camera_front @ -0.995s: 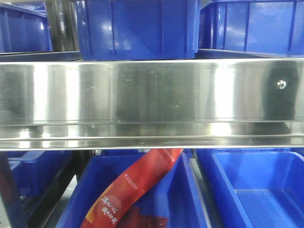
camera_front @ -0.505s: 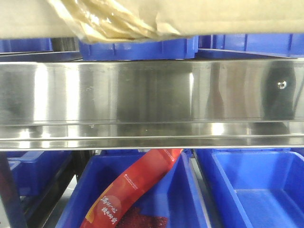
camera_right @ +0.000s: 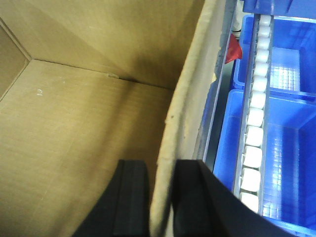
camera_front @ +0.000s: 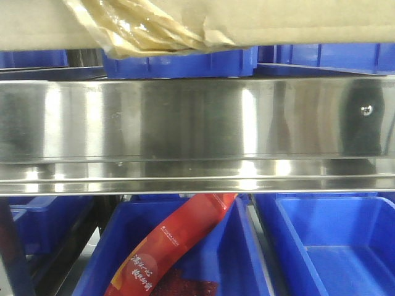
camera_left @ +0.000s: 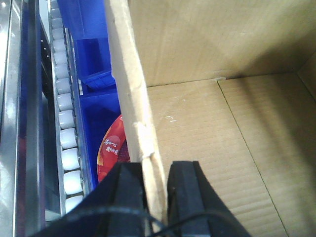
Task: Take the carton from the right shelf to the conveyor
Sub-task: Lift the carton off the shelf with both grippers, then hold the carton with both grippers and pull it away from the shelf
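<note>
Two grippers hold the carton (camera_front: 308,21) by opposite walls. In the left wrist view the left gripper (camera_left: 155,173) is clamped on the carton's left wall. One black finger (camera_left: 129,182) sits outside the wall and the other inside, both pressed against the cardboard. In the right wrist view the right gripper (camera_right: 162,173) is clamped in the same way on the right wall, one finger (camera_right: 132,177) inside and the other outside.

The carton's open top faces up toward both wrist cameras, exposing the bare corrugated floor (camera_left: 207,133) and inner walls (camera_right: 74,123). In the left wrist view the gripped wall edge runs from 6 o'clock toward 11 o'clock. In the right wrist view it runs from 6 o'clock toward 1 o'clock.

In the front view the carton's bottom edge lies level, its long axis running from 9 o'clock to 3 o'clock across the full frame width at 12 o'clock. Wrinkled tape (camera_front: 142,28) hangs from the lower seam at 11 o'clock. The carton sits above the right shelf (camera_front: 185,123), seen as a wide stainless band with a screw (camera_front: 366,109) at 3 o'clock. Contact between carton and shelf cannot be determined.

Blue bins (camera_front: 321,246) occupy the 6 o'clock area, one containing a red packet (camera_front: 179,240). White rollers (camera_left: 66,123) run beside the carton's left wall, and more rollers (camera_right: 254,118) beside its right wall.
</note>
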{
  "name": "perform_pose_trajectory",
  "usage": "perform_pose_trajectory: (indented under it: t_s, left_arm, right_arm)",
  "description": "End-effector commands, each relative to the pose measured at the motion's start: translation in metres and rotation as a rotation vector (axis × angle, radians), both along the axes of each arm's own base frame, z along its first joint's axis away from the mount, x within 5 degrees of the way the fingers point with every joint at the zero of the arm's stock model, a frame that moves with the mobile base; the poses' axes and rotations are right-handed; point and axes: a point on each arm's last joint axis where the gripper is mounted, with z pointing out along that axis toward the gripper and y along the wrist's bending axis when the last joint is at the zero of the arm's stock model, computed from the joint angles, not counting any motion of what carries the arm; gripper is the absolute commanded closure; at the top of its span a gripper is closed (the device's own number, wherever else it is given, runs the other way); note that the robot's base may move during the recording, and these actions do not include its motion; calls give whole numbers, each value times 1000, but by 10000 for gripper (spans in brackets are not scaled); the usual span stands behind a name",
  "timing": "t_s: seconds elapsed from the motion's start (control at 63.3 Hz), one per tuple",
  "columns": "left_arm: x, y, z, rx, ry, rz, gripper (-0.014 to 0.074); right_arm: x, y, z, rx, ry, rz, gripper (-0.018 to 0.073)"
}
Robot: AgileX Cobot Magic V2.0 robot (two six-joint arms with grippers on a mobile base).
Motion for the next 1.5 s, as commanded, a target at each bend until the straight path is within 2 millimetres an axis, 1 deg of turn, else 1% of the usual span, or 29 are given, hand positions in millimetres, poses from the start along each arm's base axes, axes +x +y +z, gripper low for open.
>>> perform_pose_trajectory:
  t_s: [0.0, 1.485]
  left_arm:
    - [-4, 10, 8, 56, -60, 37, 605]
    - [-3, 10, 9, 49, -80, 34, 605]
  right_arm:
    - [-6, -7, 7, -36, -61, -13, 629]
    - [-4, -7, 9, -21, -97, -18, 629]
